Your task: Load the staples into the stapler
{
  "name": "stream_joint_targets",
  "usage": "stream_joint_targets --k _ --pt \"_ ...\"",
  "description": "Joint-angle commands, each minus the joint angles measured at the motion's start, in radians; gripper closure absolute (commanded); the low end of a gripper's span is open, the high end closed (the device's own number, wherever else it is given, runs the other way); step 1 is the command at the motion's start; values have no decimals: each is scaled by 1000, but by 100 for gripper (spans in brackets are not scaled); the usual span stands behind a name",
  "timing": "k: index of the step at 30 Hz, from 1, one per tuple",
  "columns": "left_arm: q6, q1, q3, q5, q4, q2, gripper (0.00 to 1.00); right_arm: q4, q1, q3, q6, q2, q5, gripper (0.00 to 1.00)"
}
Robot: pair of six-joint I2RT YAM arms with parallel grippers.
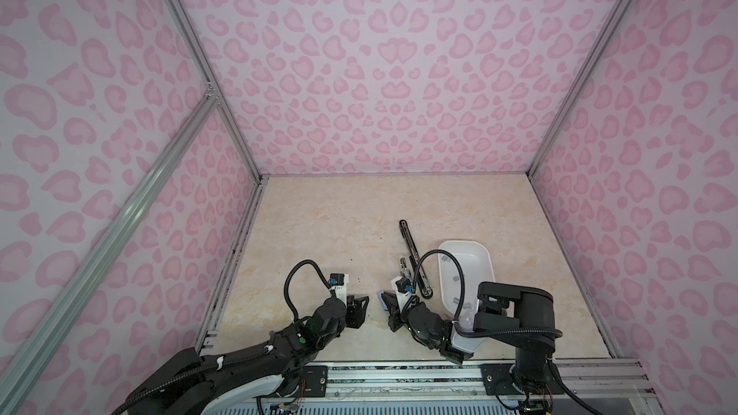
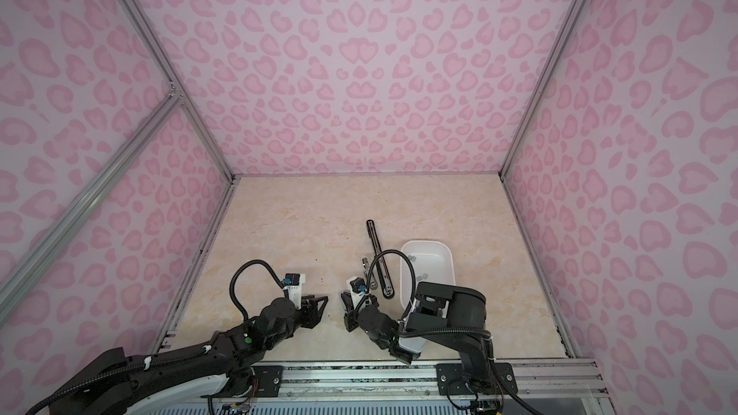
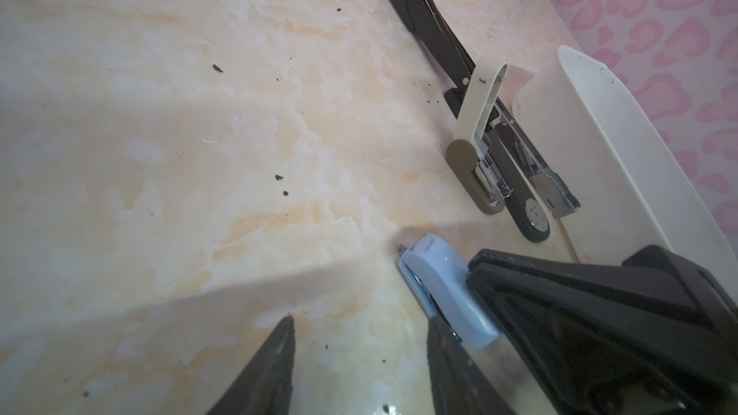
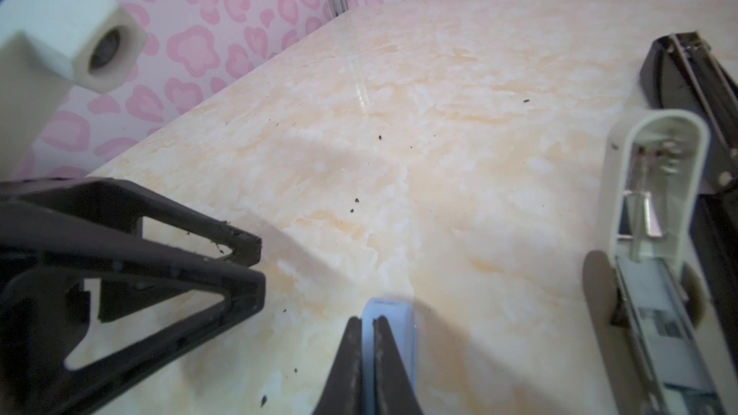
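Observation:
A small light-blue stapler (image 3: pixel 443 289) lies closed on the marble table, near the front in both top views. My right gripper (image 4: pixel 369 319) is shut, its tips resting over the rear of that stapler (image 4: pixel 393 313). My left gripper (image 3: pixel 361 319) hangs open just left of it with nothing between its fingers, one finger (image 3: pixel 443 349) close beside the stapler's side. The staples (image 1: pixel 454 279) are grey strips lying in the white tray (image 1: pixel 489 261). In a top view the two grippers, left (image 1: pixel 365 301) and right (image 1: pixel 381 296), face each other.
A beige stapler (image 3: pixel 479 113) lies with its lid swung open and its magazine (image 4: pixel 655 313) showing. A long black stapler (image 1: pixel 409 245) lies opened flat beside it, just left of the tray. Dark crumbs dot the table. Pink patterned walls enclose three sides.

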Motion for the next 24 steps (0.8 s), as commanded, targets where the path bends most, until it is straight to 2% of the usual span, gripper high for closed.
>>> stream_joint_targets --k 1,8,14,20,24 --pt "2 0 15 0 25 -14 45 -302 1 25 -8 -32 11 89" --pt "1 0 23 -3 23 4 46 -506 -4 130 -76 -124 46 85" --pt "3 -1 26 -8 18 4 45 -571 -8 191 -121 -145 64 81" --pt "5 0 18 -13 10 -16 45 -559 -9 206 -126 -97 81 81" --pt "1 0 7 -20 9 -27 45 -413 -5 143 -65 8 63 82"
